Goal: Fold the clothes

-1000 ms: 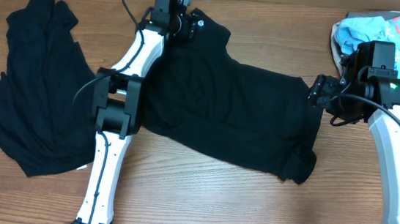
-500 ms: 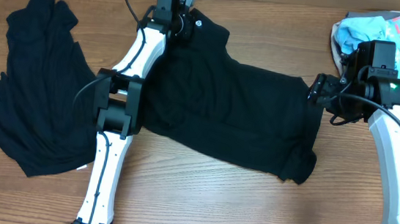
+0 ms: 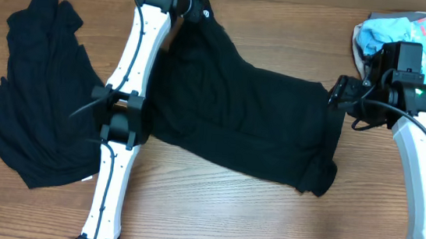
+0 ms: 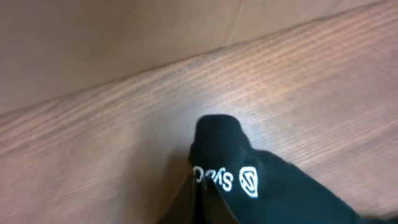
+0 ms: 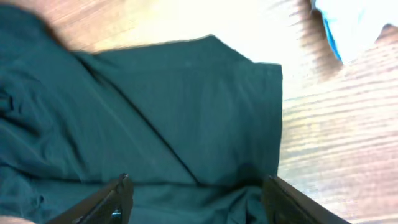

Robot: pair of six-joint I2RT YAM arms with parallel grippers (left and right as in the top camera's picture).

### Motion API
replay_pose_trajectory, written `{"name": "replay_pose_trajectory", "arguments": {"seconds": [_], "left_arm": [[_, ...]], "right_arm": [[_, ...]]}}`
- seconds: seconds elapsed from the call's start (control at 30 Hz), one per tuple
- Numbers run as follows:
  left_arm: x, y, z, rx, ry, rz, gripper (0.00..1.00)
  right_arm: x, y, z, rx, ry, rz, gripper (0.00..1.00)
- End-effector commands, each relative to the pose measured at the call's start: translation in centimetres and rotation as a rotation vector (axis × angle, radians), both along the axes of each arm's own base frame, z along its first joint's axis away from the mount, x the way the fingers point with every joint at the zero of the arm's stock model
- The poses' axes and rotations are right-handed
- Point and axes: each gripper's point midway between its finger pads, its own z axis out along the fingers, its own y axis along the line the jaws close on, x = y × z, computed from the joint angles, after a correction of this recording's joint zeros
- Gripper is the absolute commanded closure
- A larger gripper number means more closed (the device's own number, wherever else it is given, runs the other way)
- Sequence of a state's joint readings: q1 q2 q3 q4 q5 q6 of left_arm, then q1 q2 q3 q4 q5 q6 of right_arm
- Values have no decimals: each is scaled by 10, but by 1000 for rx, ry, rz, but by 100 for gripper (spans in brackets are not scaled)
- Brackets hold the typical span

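Observation:
A large black shirt (image 3: 245,115) lies spread across the middle of the table. My left gripper (image 3: 193,4) is at the table's far edge, shut on the shirt's collar. In the left wrist view the jaws (image 4: 200,193) pinch the black fabric (image 4: 267,193) next to its white logo. My right gripper (image 3: 341,94) is open at the shirt's right edge. In the right wrist view its fingers (image 5: 198,190) are spread wide high above the fabric (image 5: 186,112), holding nothing. A second black garment (image 3: 35,94) lies crumpled at the left.
A pile of light blue and grey clothes (image 3: 417,37) sits at the far right corner, just behind my right arm; it also shows in the right wrist view (image 5: 354,25). The left arm stretches over the shirt's left side. Bare wood table (image 3: 266,219) lies in front.
My left gripper has moved towards the far edge of the table, pulling the collar with it and stretching the shirt's upper left part. The right arm has not moved.

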State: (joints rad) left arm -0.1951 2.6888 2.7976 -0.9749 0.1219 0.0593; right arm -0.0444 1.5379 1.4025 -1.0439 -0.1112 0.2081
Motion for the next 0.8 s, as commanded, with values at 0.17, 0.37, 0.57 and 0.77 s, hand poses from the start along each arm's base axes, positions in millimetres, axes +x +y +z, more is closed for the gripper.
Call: {"name": "replay_pose_trajectory", "arguments": {"seconds": [0.17,0.37,0.57,0.77], "left_arm": [[-37,8,52,20,44,1,96],[-49,24,58,61,73,52,96],[-53,57,64,76,90,144,96],[-51,72,67,71,84,169,96]], "right_arm": [[48,-7,-49,-39,11,29,29],[76,-23,-98,-107,35,-15,28],[90,-38,-131,-147,52,-61,26],[96,-40,-160,-136,77,-85,26]]}}
